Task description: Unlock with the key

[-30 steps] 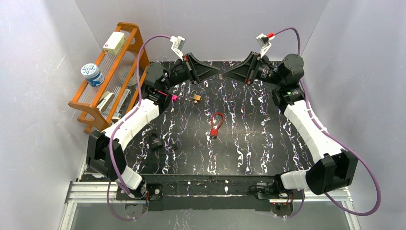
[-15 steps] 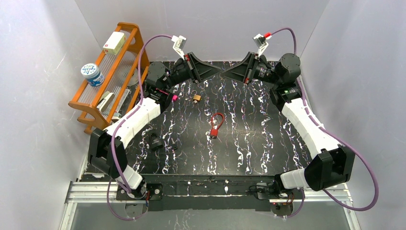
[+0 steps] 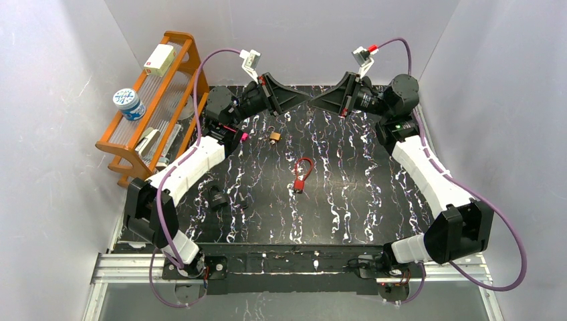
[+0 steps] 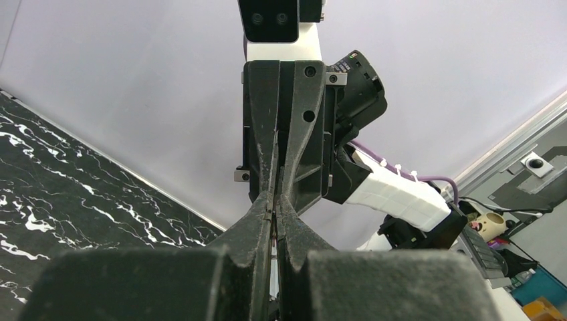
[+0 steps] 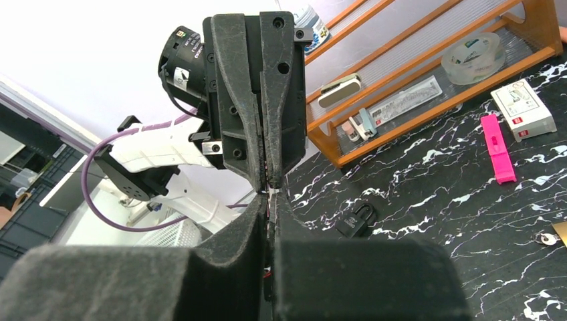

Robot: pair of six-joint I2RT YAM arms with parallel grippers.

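Observation:
My two grippers meet tip to tip above the back middle of the table. The left gripper point(image 3: 306, 99) point(image 4: 275, 212) is shut, with a thin silvery sliver, apparently the key point(image 4: 274, 221), pinched between its fingers. The right gripper point(image 3: 316, 101) point(image 5: 269, 194) is shut too, with a thin sliver at its tips. Three padlocks lie on the table below: a red one point(image 3: 302, 175) in the middle, a brass one point(image 3: 275, 136) behind it, and a black one point(image 3: 216, 196) point(image 5: 358, 219) at the left.
An orange wooden rack point(image 3: 175, 73) point(image 5: 428, 87) stands along the left edge with a tin, a box and small items. A pink piece point(image 3: 243, 136) point(image 5: 498, 147) and a white box point(image 5: 523, 108) lie near it. Grey walls close in the black marbled table point(image 3: 361, 200).
The right arm has drawn in a little to the left, and both grippers have kept about the same height while staying tip to tip. The padlocks on the table have not moved.

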